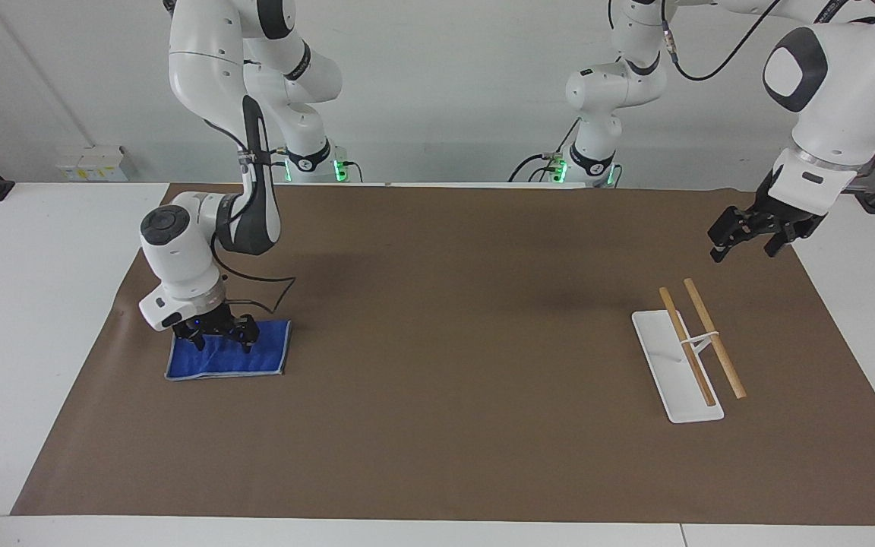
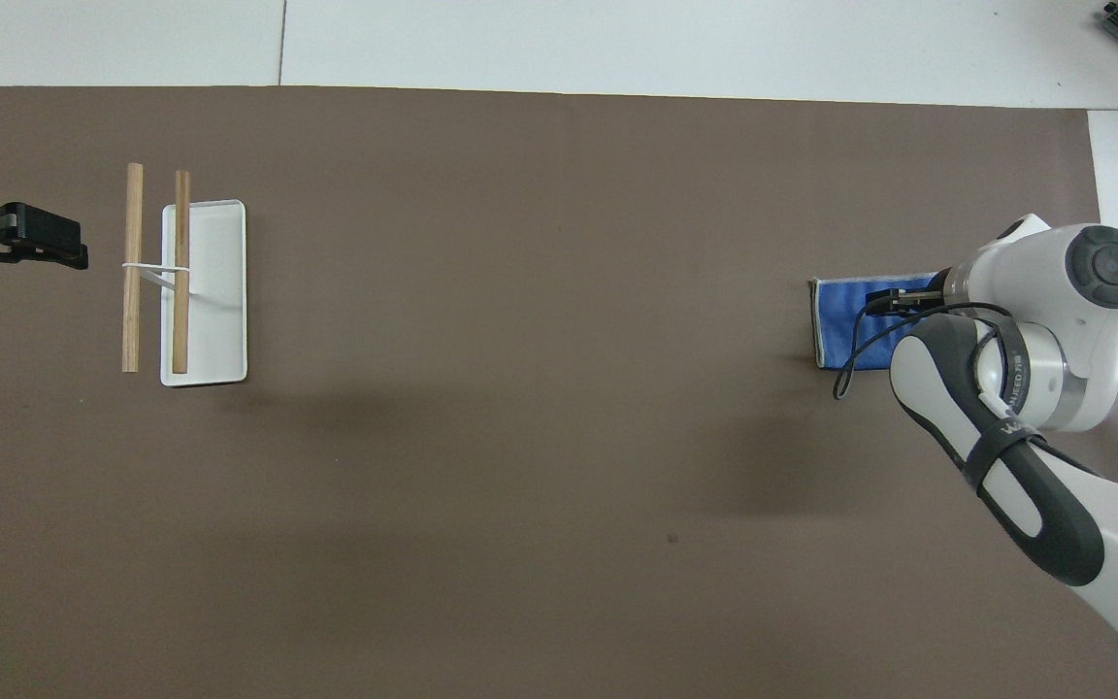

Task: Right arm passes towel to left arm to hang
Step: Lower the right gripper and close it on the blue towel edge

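Note:
The blue towel (image 1: 255, 358) (image 2: 842, 330) lies flat on the brown mat toward the right arm's end of the table. My right gripper (image 1: 222, 342) (image 2: 894, 302) is down on the half of the towel nearer the robots. It is open, its fingertips (image 1: 248, 343) spread apart on the cloth, and the blue light shows at its base. The right arm's wrist hides part of the towel in the overhead view. My left gripper (image 1: 745, 243) (image 2: 40, 250) hangs open and empty over the mat's edge, beside the rack, and waits.
A rack with a white base (image 1: 669, 376) (image 2: 214, 320) and two raised wooden rods (image 1: 715, 338) (image 2: 133, 267) stands toward the left arm's end. The brown mat (image 1: 445, 342) covers most of the white table. A black cable loops from the right wrist.

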You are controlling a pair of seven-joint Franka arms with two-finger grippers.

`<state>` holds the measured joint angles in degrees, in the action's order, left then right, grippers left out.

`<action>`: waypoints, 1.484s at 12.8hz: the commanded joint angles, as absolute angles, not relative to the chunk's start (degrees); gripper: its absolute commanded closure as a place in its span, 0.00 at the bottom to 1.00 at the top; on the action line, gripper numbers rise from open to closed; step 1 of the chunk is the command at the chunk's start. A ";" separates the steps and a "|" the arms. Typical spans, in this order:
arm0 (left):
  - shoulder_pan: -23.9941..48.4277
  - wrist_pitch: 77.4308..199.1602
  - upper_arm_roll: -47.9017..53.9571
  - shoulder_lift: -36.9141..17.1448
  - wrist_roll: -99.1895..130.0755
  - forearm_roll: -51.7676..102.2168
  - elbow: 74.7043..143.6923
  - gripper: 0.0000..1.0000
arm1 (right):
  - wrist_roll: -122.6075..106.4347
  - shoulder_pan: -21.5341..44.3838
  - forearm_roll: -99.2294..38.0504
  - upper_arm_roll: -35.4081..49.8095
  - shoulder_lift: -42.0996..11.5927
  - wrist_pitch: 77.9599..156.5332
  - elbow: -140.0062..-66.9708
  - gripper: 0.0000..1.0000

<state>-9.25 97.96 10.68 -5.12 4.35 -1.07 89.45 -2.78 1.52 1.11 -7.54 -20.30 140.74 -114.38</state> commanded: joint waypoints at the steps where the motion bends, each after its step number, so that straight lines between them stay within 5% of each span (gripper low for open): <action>1: -9.32 98.79 10.55 -3.69 4.13 -0.97 91.05 0.00 | -4.39 0.88 0.79 -7.29 -20.39 142.12 -116.01 0.00; 4: -9.23 98.88 10.55 -3.78 3.43 -0.97 91.14 0.00 | -4.48 0.88 0.70 -7.29 -20.39 144.05 -116.98 0.00; 7: -8.62 99.14 10.63 -3.78 2.38 -0.97 90.97 0.00 | -4.57 0.97 0.79 -7.29 -20.39 144.05 -117.07 0.32; 10: -8.35 99.23 10.63 -3.78 1.22 -0.97 91.05 0.00 | -4.48 0.97 0.79 -7.29 -20.30 143.96 -117.07 0.79; 13: -8.26 99.05 10.63 -3.69 1.40 -0.97 91.05 0.00 | -4.31 1.32 0.79 -7.21 -19.69 143.70 -116.98 0.82; 15: -8.26 98.87 10.63 -3.69 1.49 -0.97 91.14 0.00 | -4.39 1.84 0.79 -7.03 -18.64 143.35 -116.63 1.00; 19: -8.44 99.23 10.63 -3.69 1.93 -0.88 91.14 0.00 | -3.78 2.11 0.70 -5.45 -16.09 141.78 -115.84 1.00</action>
